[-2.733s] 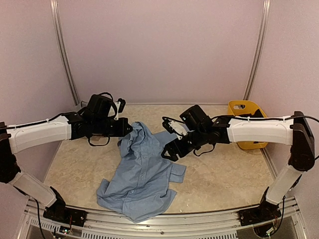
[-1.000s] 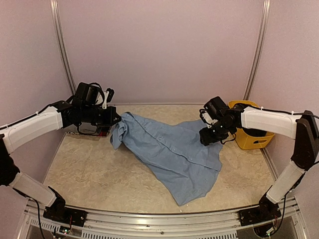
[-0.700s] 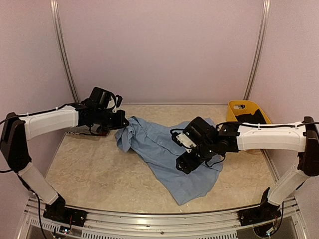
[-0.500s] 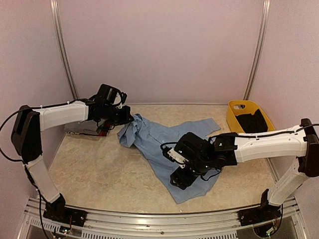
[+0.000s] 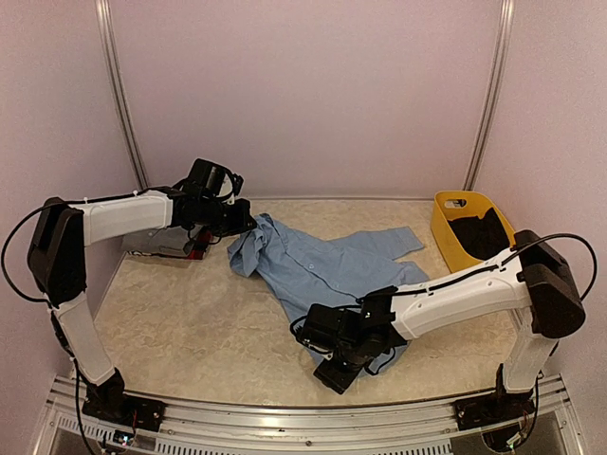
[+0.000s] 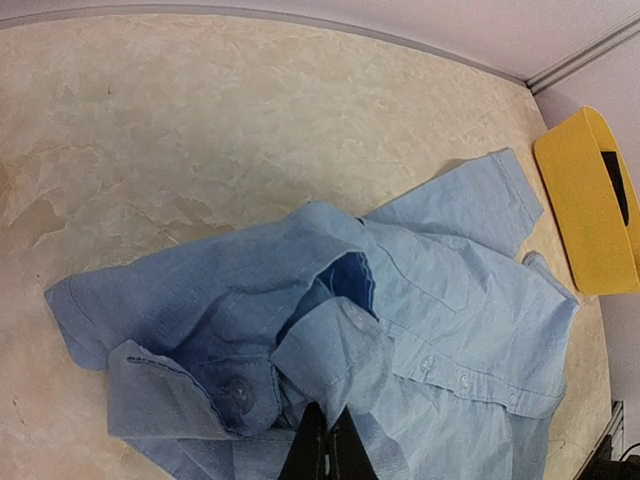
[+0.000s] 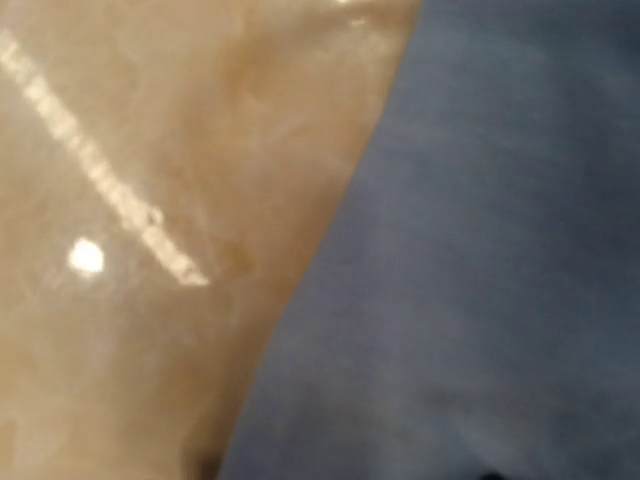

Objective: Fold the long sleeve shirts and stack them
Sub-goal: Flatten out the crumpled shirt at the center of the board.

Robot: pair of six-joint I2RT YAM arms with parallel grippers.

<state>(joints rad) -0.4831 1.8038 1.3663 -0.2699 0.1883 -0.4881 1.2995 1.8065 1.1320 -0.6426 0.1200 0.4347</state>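
From my console I watched the left arm climb from its base along the left wall, bend at the elbow and run its white forearm towards the far middle of the beige marbled table (image 5: 180,322). There the left gripper (image 5: 245,224) had its fingers pressed tight together on a fold of the light blue collared button-up shirt (image 5: 322,265), close to the collar. In the left wrist view the dark fingertips (image 6: 325,450) met on the cloth with no gap, just below the open collar and the top button. The shirt lay across the middle of the table, button placket up. Its collar end was bunched at the far left, one sleeve reached towards the yellow plastic basket (image 5: 446,227), and its hem was towards the near edge. Some dark cloth (image 5: 479,232) lay inside the basket. The right arm rose from its base to a high elbow by the right wall, and its long forearm sloped down and leftward. The wrist was tipped so that the right gripper (image 5: 334,372) sat low at the shirt's near hem. The right wrist view was blurred and very close, with blue fabric on the right and bare table on the left. Its fingers were not visible, so I could not tell whether they stood wide or had closed on the hem.
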